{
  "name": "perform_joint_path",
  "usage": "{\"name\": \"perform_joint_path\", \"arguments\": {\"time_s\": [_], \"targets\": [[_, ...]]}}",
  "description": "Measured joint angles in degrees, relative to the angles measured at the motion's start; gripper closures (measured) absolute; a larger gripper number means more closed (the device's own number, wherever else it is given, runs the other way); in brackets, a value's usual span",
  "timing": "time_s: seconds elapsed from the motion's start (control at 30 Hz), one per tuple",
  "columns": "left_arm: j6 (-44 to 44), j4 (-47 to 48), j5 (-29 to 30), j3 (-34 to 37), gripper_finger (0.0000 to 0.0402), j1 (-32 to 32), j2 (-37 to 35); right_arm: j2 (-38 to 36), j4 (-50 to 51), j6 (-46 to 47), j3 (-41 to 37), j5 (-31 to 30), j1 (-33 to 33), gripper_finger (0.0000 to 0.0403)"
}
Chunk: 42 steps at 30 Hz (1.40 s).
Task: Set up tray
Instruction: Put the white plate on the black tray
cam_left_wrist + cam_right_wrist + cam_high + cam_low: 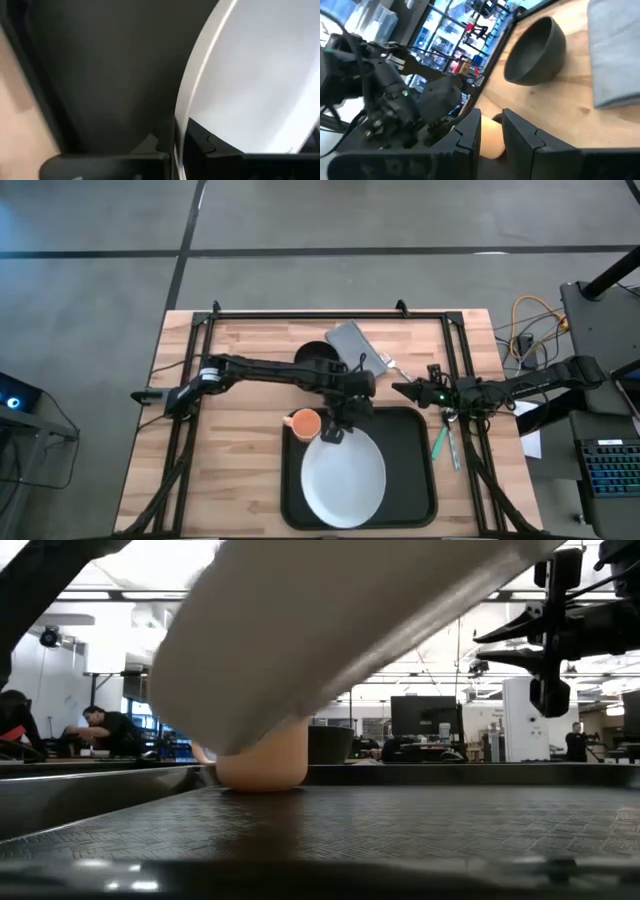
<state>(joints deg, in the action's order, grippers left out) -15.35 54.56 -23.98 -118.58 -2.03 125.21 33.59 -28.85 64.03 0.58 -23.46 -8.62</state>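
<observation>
Wooden slats formed the surface (230, 480), where the tray (420, 480) lay below both arms. It held an orange cup (304, 423) left of the left end effector (335, 432), which pinched the rim of a tilted white plate (345, 478). Above it sat a dark bowl (312, 356) and grey napkin (356, 345). Right of these, the right end effector (400, 390) hovered slightly open, empty.

Tray (420, 480): right strip bare, rest blocked by plate (345, 480), its rim pinched in left hand (333, 432). Orange cup (304, 423) crowds tray's far-left corner. Bowl (318, 357), napkin (357, 346) block far worktop (230, 470); left side open.
</observation>
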Motion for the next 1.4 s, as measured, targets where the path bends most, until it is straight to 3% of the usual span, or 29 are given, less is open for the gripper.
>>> {"name": "perform_joint_path", "arguments": {"time_s": [0.23, 0.57, 0.9, 1.27, 1.4], "targets": [[12.8, -8.1, -1.3, 7.0, 0.0402, -0.2, 0.0, 0.2, 2.9, 3.8, 0.0, 0.0, 0.0, 0.0335], [31.2, -15.5, 7.2, 14.9, 0.0402, -0.2, 0.0, 0.3, 3.4, 5.7, 0.0, 0.0, 0.0, 0.0335], [47.1, -11.9, 8.9, 14.8, 0.0402, -0.2, 0.0, 0.4, 4.0, 5.0, 0.0, 1.1, 0.0, 0.0335], [45.9, -11.2, 9.5, 14.8, 0.0400, -1.9, 0.0, 0.4, 8.1, 5.4, 0.0, 1.6, 0.0, 0.0335], [44.0, -11.1, 10.0, 14.8, 0.0375, -2.2, 0.0, 0.4, 9.7, 6.8, 0.0, 1.6, 0.0, 0.0335]]}}
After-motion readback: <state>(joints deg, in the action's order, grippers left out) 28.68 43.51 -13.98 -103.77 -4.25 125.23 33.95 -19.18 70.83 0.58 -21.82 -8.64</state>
